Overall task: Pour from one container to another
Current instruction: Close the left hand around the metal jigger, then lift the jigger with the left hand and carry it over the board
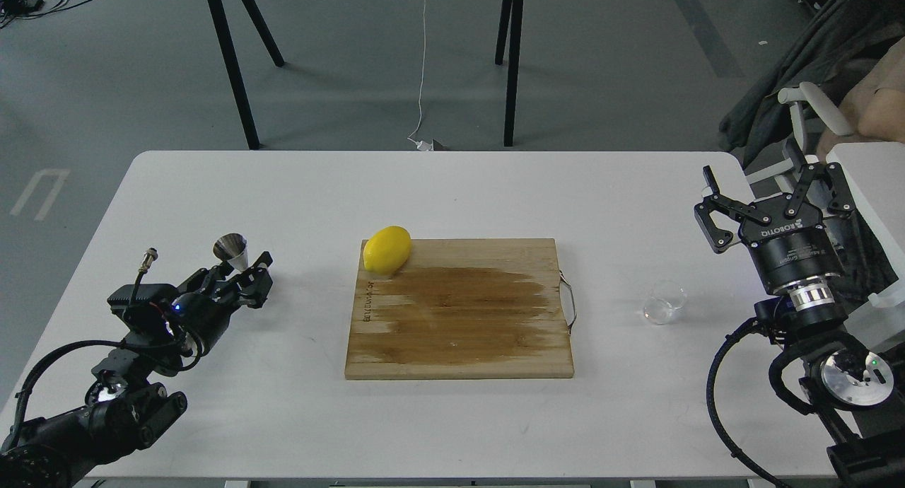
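Note:
The steel jigger (230,249) stands upright on the white table (452,191) at the left; only its upper cone shows. My left gripper (239,274) is partly closed, its fingers on either side of the jigger's lower half and hiding it. I cannot tell if they touch it. The clear glass cup (664,303) stands upright on the table at the right, past the board's handle. My right gripper (772,185) is held open above the table's right edge, behind and to the right of the cup, with nothing between its fingers.
A wooden cutting board (459,311) with a dark wet patch lies in the middle, its metal handle (569,303) facing the cup. A yellow lemon (387,250) rests on its back left corner. A black-legged table stands beyond.

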Tool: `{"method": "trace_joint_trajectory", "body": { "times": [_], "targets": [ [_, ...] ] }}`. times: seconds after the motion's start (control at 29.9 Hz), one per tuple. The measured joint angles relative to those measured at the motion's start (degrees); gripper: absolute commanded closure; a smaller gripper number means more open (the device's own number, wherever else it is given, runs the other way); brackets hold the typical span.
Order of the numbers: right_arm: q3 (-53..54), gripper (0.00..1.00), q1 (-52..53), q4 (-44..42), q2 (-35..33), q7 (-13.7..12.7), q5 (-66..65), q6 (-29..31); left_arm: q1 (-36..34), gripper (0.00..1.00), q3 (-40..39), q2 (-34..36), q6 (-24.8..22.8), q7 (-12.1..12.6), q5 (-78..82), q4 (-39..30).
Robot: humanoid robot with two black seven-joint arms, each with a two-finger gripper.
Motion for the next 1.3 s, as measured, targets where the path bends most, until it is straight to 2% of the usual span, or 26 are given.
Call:
{"method": "trace_joint_trajectory", "body": {
  "times": [0.13,0.5,0.87,1.07,1.3],
  "targets": [
    [0.0,0.01,0.0,0.0,0.0,0.0,0.0,0.0,-0.08,0.91,-0.04,-0.06,0.0,0.0,-0.34,0.92],
    [0.0,0.01,0.0,0.02,0.0,0.0,0.07,0.0,-1.37,0.93,-0.16,0.19,0.0,0.0,-0.51,0.32],
    [0.87,0.01,0.96,-0.54,-0.49,-0.08,0.02,0.0,-12.61,0.92,0.17,1.42,0.0,0.0,0.13,-13.78],
    [0.86,0.01,1.77,-0.8,-0.7,-0.28,-0.07,0.0,-16.46,0.91,7.68,-3.44,0.0,0.0,0.33,-20.39],
    [0.7,0.01,1.85,-1.02,-0.71,-0.35,-0.09,0.0,-16.23,0.91,13.08,-12.75,0.0,0.0,5.13,-20.58]
  ]
}}
